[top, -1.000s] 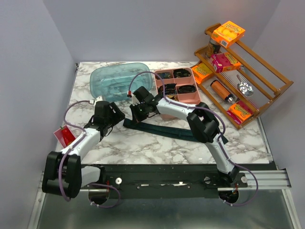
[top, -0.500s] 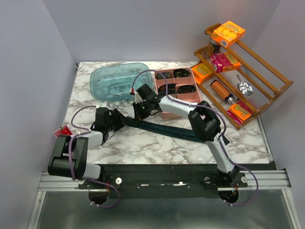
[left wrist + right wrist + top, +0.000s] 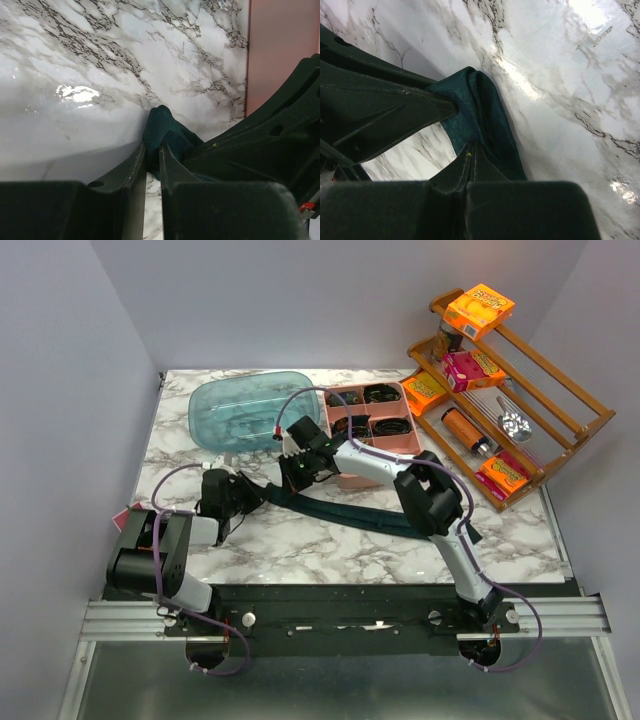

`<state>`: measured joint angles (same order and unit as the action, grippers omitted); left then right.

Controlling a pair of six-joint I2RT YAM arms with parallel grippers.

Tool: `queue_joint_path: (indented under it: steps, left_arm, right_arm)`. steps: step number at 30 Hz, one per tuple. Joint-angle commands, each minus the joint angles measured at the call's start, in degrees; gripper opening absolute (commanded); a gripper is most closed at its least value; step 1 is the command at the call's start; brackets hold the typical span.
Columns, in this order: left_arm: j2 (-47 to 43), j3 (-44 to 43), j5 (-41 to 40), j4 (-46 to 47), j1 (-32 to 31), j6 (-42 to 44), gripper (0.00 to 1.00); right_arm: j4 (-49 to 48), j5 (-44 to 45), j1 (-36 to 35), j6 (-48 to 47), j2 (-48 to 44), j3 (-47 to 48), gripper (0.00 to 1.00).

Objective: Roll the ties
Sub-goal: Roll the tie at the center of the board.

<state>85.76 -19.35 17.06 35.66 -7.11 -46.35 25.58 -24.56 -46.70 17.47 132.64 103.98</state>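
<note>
While coiled ties [image 3: 380,393] fill the pink tray [image 3: 405,447], left fingers [image 3: 135,170] and right fingers [image 3: 455,172] pinch one teal tie [image 3: 350,512]. Its length lies on the worktop [image 3: 330,550].

Left arm [image 3: 200,530] and right arm [image 3: 365,466] are showing white link shells between bulky black joint housings. Thin purple cables [image 3: 310,392] are looping along both arms. Left end effector [image 3: 152,150] and right end effector [image 3: 470,147] are presenting dark, matte, tapering fingers [image 3: 130,170]. Both bases are sitting on a black bar [image 3: 350,605].
</note>
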Motion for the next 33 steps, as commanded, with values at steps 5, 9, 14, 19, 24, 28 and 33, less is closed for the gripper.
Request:
queue_joint_path:
  steps: [5, 9, 14, 19, 24, 28, 33]
  left_arm:
    - [-8.5, 3.4, -3.0, -4.3, -0.1, 0.8, 0.14]
    - [-14.5, 4.9, -7.4, -9.5, -1.8, 0.7, 0.07]
    - [-20.5, 5.5, -14.5, -15.4, -4.5, 0.6, 0.01]
    - [-25.7, 2.1, -20.6, -24.7, -7.7, 2.7, 0.00]
    - [-26.0, -1.3, -25.8, -29.8, -11.4, 4.4, 0.00]
    - [-25.9, -2.1, -28.3, -30.6, -13.0, 3.9, 0.00]
    - [-26.8, -1.8, -29.7, -30.6, -13.3, 2.8, 0.00]
  right_arm:
    - [4.1, -1.6, -0.9, -2.5, 3.9, 2.7, 0.04]
    - [4.2, -1.5, -1.4, -2.6, 3.2, 2.8, 0.04]
    - [5.3, -0.6, -2.0, -3.1, 3.2, 4.1, 0.04]
    - [5.7, -0.2, -2.6, -3.1, 3.3, 5.3, 0.04]
    - [6.1, 0.5, -2.7, -2.8, 3.7, 6.6, 0.04]
    - [6.8, 1.6, -2.7, -2.9, 4.5, 7.9, 0.04]
    - [7.2, 1.9, -2.6, -3.1, 5.1, 8.1, 0.04]
